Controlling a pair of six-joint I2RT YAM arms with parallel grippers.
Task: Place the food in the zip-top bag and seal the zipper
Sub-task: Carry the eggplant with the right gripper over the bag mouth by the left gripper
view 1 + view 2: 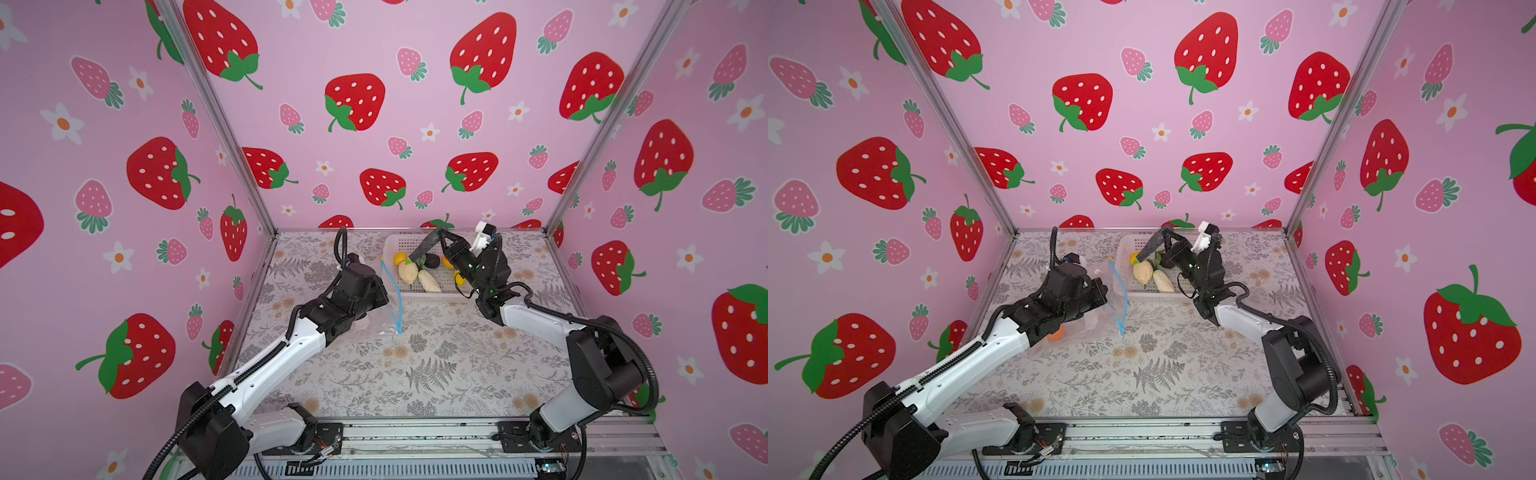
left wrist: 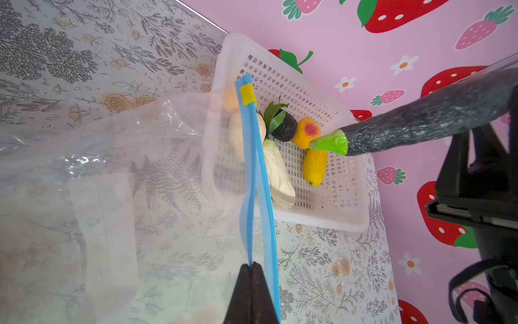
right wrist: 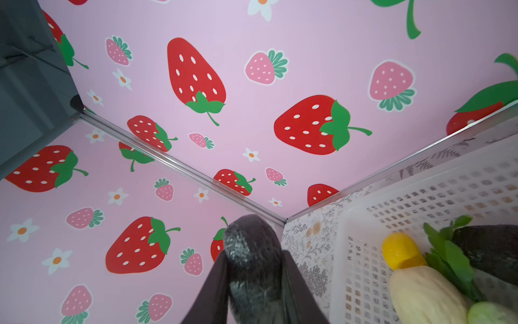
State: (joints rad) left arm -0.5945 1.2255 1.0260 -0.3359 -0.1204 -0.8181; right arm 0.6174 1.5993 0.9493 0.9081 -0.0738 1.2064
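The zip-top bag [image 2: 112, 168] is sagging beside the basket [image 2: 322, 221], left gripper [image 2: 252, 270] pinching its zipper [image 2: 253, 168]; the right gripper [image 3: 253, 252] is clamping a long dark eggplant [image 2: 420, 123]. I'm worrying it snags on that barely parted mouth.

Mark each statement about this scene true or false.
1. The right gripper holds a dark eggplant. True.
2. The left gripper is open. False: it is shut on the zipper.
3. The basket is empty. False: food lies in it.
4. The yellow tab is at the zipper's end far from the left gripper. True.
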